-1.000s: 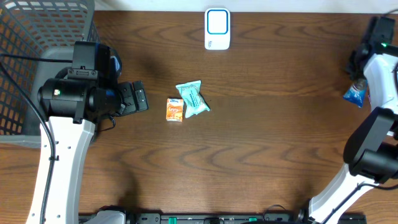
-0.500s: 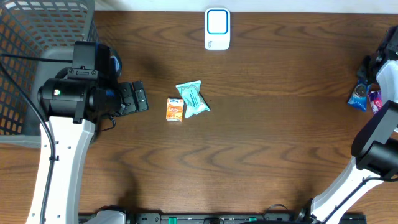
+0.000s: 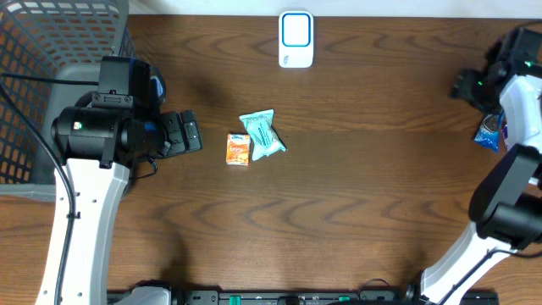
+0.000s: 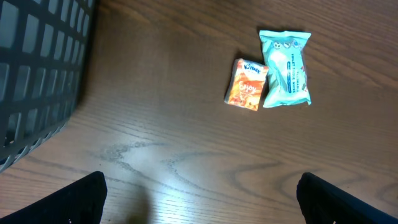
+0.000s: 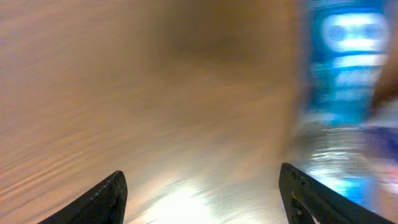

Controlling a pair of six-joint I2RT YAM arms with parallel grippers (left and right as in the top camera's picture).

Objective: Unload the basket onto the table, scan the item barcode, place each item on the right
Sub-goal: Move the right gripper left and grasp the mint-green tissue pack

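At mid-desk, orange packet [image 3: 238, 149] and teal packet [image 3: 261, 134] lie side by side, apparently touching; scanner [image 3: 295, 39] at far edge; left fingers [image 4: 81, 199] spread wide, empty; right fingers [image 5: 99, 202] apart, empty, near blue packet [image 3: 489, 131] at right edge; I'd worry about pinching both packets together, hiding the barcode.

Blue packet [image 5: 346, 68] — blurred; basket [image 3: 42, 51] — cut off.
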